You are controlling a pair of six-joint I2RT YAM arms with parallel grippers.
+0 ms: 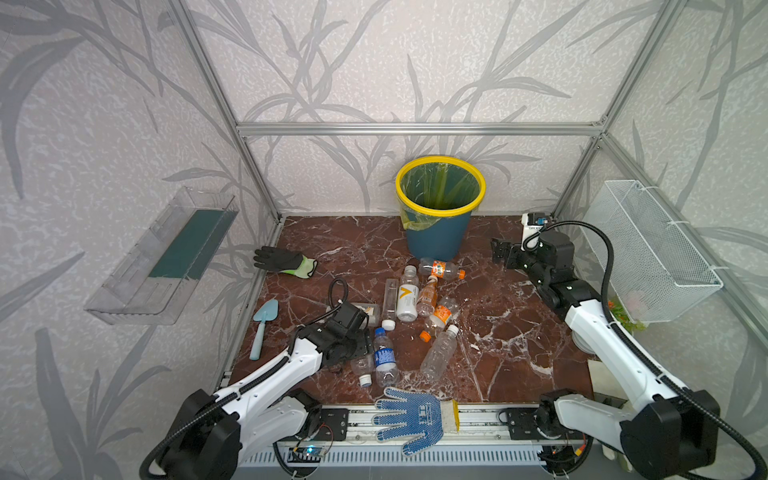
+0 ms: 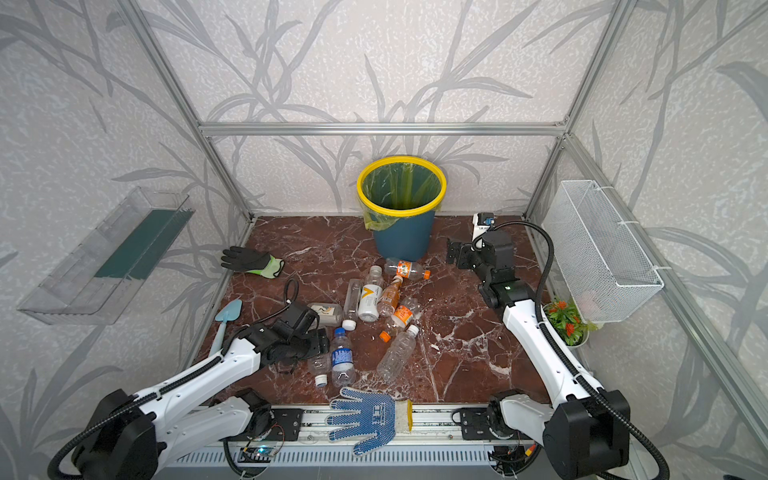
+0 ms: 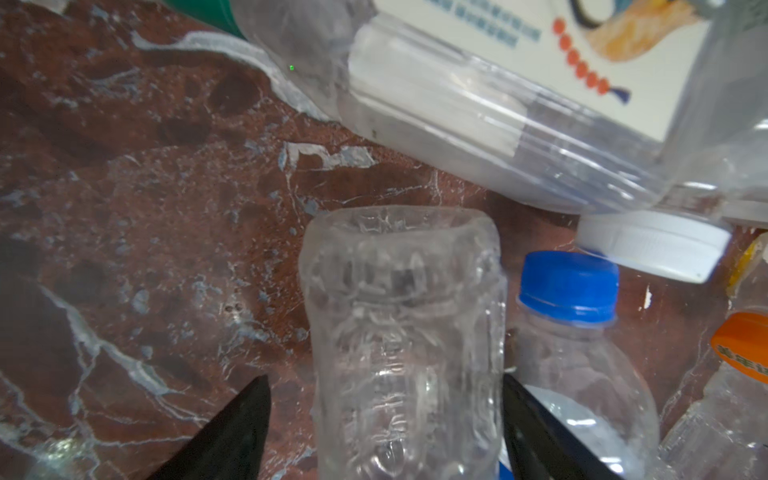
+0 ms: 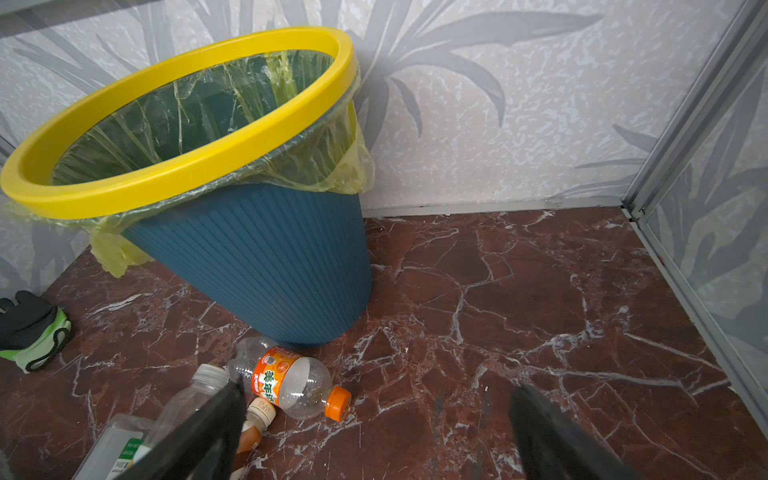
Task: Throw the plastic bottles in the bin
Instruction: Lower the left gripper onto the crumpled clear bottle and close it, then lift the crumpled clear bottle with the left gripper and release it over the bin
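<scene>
Bottles (image 1: 415, 307) lie scattered on their sides across the middle of your counter (image 1: 519, 332). None can be seen inside the bin (image 1: 436, 237), which stands upright at twelve o'clock against the back wall. Your left jaws, at seven o'clock, sit low and part-open astride a crumpled clear bottle (image 3: 403, 332). They cross its body, likely so they can pinch its narrow width. A gap shows on one side, so nothing is gripped. A blue-capped bottle (image 3: 569, 286) lies just beside it. Your right jaws hang wide open and empty at two o'clock, near the bin, probably keeping clear.
</scene>
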